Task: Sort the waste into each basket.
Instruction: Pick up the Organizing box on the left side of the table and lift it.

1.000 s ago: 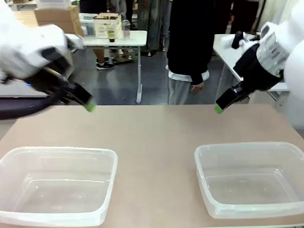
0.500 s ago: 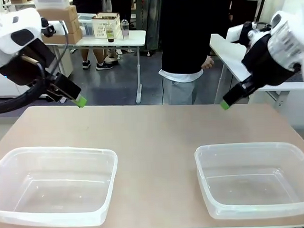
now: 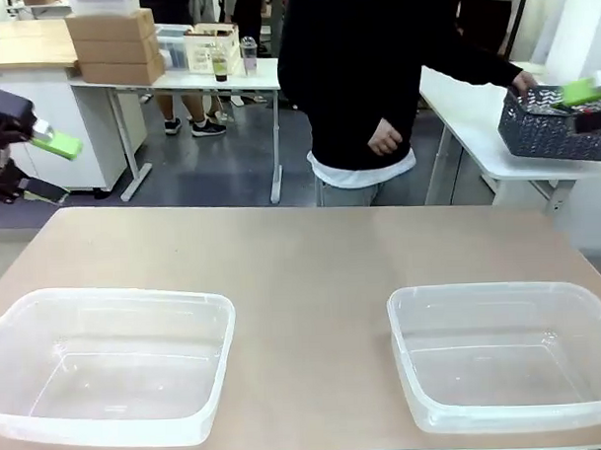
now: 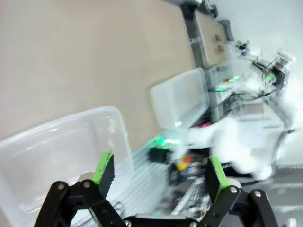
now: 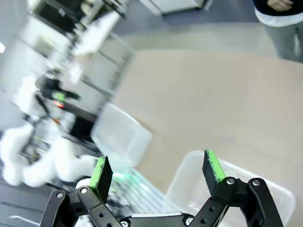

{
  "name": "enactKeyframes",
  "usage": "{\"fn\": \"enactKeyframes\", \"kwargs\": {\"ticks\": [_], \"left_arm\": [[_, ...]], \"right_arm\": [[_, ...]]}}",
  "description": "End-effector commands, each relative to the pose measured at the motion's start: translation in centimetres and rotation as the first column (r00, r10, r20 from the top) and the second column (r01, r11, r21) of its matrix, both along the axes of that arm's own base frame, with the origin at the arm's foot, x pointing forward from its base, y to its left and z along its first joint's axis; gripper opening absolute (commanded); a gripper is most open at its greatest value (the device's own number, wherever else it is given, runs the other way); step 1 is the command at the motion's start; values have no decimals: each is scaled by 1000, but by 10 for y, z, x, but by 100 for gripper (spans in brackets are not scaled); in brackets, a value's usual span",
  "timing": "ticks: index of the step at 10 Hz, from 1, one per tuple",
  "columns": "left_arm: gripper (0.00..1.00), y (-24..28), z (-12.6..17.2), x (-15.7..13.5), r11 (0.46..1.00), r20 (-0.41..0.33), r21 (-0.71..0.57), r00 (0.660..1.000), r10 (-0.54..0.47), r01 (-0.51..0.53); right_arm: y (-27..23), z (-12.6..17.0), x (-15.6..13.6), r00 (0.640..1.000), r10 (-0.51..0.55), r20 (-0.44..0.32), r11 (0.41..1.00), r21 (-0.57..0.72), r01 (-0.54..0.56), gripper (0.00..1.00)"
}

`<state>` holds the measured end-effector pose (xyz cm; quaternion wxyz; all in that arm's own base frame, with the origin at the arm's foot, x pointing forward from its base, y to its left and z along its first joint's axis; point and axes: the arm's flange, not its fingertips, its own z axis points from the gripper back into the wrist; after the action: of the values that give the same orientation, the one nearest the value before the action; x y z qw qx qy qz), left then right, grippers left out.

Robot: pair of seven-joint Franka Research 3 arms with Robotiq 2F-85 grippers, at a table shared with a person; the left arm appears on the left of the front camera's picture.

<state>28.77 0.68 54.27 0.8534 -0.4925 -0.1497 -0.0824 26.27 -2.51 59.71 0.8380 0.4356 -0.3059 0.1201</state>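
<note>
Two clear plastic baskets stand on the tan table near its front edge, the left basket (image 3: 210,312) and the right basket (image 3: 402,315), both with nothing in them. No cans or bottles are on the tan table. My left gripper (image 3: 59,145) hangs at the far left, off the table's back corner. In the left wrist view it (image 4: 158,170) is open with nothing between its fingers, and one basket (image 4: 57,142) lies below. My right gripper (image 3: 584,92) sits at the far right edge. It (image 5: 156,169) is open too, above a basket (image 5: 184,177).
A person in black stands at the table's far side and reaches a hand (image 3: 523,80) to a dark grey lattice basket (image 3: 554,127) on a white side table at the right. The other hand (image 3: 384,139) hangs by the waist. Bare tabletop (image 3: 302,255) lies between the baskets.
Both arms have drawn back from above the table's far edge, outward to the picture's sides. The person has stepped closer and reached right to the dark basket.
</note>
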Motion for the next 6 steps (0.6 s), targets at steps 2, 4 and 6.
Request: {"fn": "enactKeyframes", "kwargs": {"ticks": [2,4,6], "left_arm": [[100,33,-30,4,936,-136,-235,963,234,-261],[100,49,-12,10,963,-120,-194,978,168,-189],[100,49,-12,10,963,-120,-194,978,168,-189]], "right_arm": [[-36,-85,-15,965,-168,-199,812,528,250,100],[-67,-23,8,989,-83,-119,942,314,117,100],[-67,-23,8,989,-83,-119,942,314,117,100]]}}
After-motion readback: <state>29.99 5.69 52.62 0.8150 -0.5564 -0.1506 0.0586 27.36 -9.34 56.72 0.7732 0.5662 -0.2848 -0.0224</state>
